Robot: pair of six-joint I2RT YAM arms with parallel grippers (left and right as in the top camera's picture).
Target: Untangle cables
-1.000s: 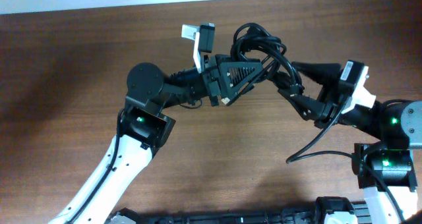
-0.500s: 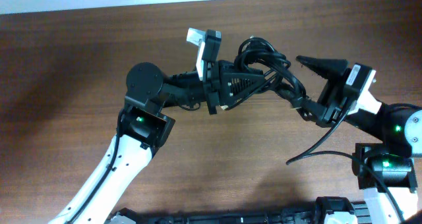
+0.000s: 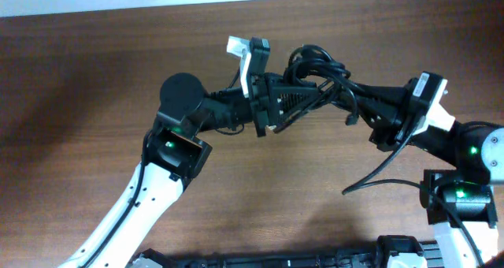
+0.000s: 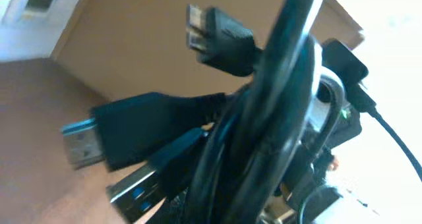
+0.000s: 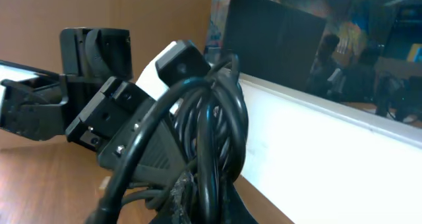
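Overhead: knotted bundle of thin black cables (image 3: 316,60) hangs above the brown wooden table (image 3: 79,102), clenched between left gripper (image 3: 317,93) and right gripper (image 3: 356,93), both grasping it. Pulling apart, I risk tightening the knot.

Cables (image 3: 319,63) seen black; plug tips (image 4: 79,141) silvery. Table (image 3: 79,102) brown, wood-grained. White arm shell (image 3: 134,213) noted at 7 o'clock, green lamp (image 3: 471,147) at 4.

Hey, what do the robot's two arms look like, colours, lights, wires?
Left arm: white lower link with a black cable along it, black joints, a green light. Right arm: mostly black, green lights too. Each wrist carries a white camera bracket; the jaws are black triangles.
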